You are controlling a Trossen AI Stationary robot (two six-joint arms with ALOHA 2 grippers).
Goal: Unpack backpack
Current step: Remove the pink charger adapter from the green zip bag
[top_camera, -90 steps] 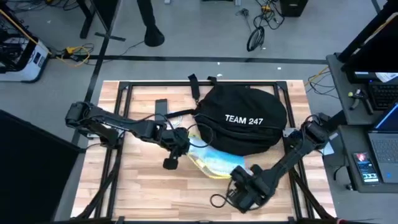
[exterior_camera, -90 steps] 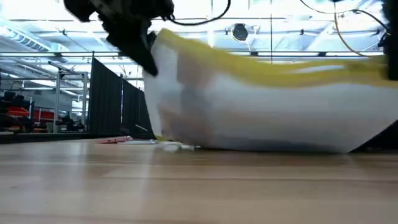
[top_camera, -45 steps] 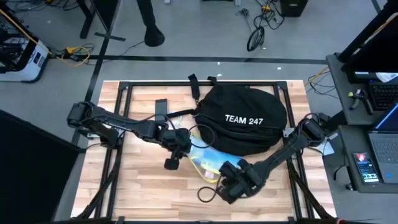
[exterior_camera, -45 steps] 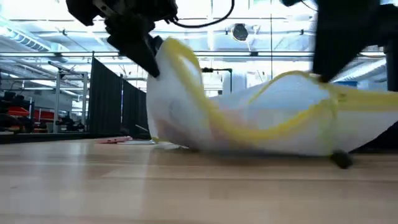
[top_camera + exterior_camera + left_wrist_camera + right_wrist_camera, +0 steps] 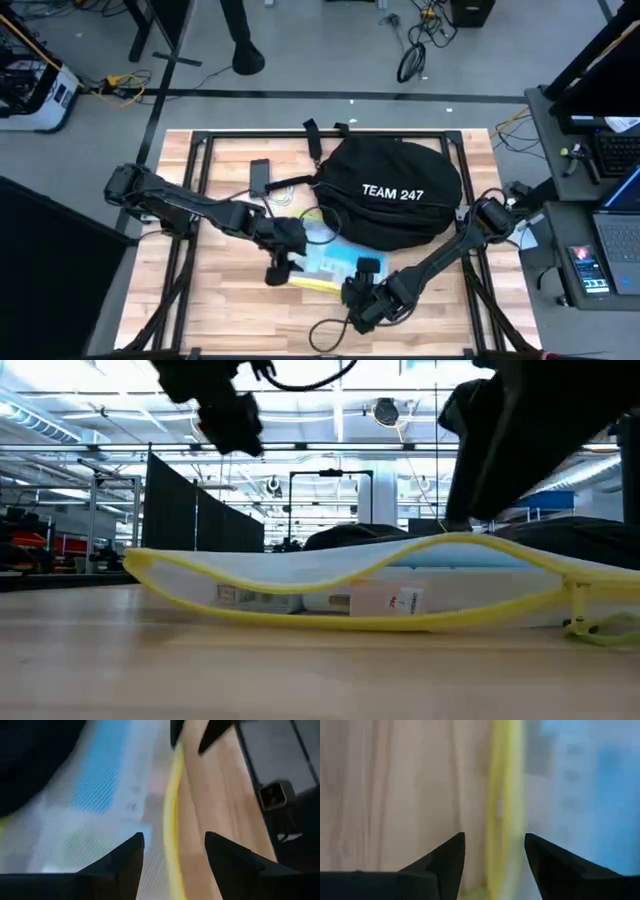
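The black backpack (image 5: pixel 395 195), lettered "TEAM 247", sits on the table's far right half. In front of it a clear mesh pouch (image 5: pixel 335 262) with yellow trim lies flat on the wood (image 5: pixel 350 595). My left gripper (image 5: pixel 285 262) hangs open above the pouch's left end (image 5: pixel 235 425), with the yellow edge (image 5: pixel 172 820) below its fingers. My right gripper (image 5: pixel 362 280) is open low over the pouch's near edge (image 5: pixel 490 480), the yellow trim (image 5: pixel 505 795) showing between its fingers. My left gripper hangs clear above the pouch and touches nothing. My right gripper stands open, pointing down at the pouch's yellow near edge (image 5: pixel 502 830). Whether a finger touches the edge I cannot tell.
A flat black device (image 5: pixel 259 175) and a pale cord (image 5: pixel 285 190) lie on the table left of the backpack. A black cable loop (image 5: pixel 330 330) on my right arm hangs near the front edge. Bare wood (image 5: pixel 230 300) stretches at the near left.
The pouch stood propped up, its left end raised at my left gripper. That gripper has let go, and the pouch has fallen flat on the table. My right gripper has moved toward the table's left, over the pouch's near edge.
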